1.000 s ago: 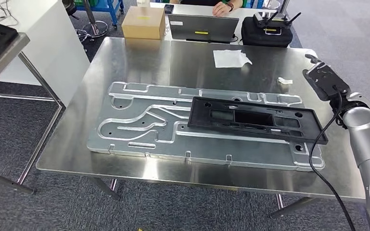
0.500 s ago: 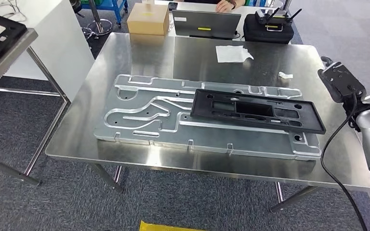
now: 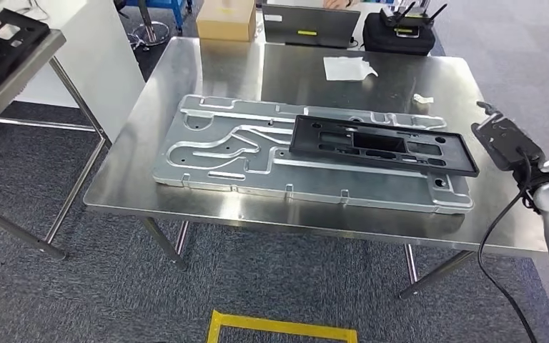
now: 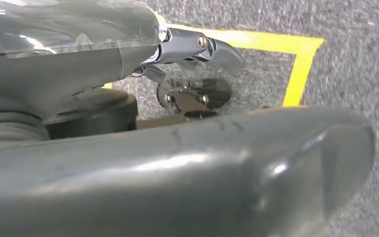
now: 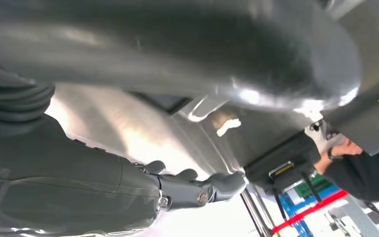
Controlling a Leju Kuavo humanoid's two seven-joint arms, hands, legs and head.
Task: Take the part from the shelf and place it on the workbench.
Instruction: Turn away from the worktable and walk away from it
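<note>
The black part [image 3: 383, 145] lies flat on the silver plate [image 3: 229, 153] that covers much of the workbench [image 3: 207, 71], toward the plate's right end, its long side running along the plate. No hand touches it. The right hand [image 3: 504, 140] hangs just off the bench's right edge, beside the part's right end but apart from it; in the right wrist view its dark fingers [image 5: 197, 190] stretch out apart with nothing between them, the thick thumb [image 5: 256, 54] above. The left hand [image 4: 192, 163] hangs low over grey carpet and yellow tape [image 4: 296, 64]; its thumb looms large, a finger [image 4: 212, 47] pokes out straight, nothing held. Across the bench: a white sheet [image 3: 348, 68], a small white scrap [image 3: 422, 100], a cardboard box [image 3: 226, 20], a laptop [image 3: 310, 27], and a black case [image 3: 403, 32]. At left, a shelf [image 3: 28, 61] carries a black tray [image 3: 0, 44].
</note>
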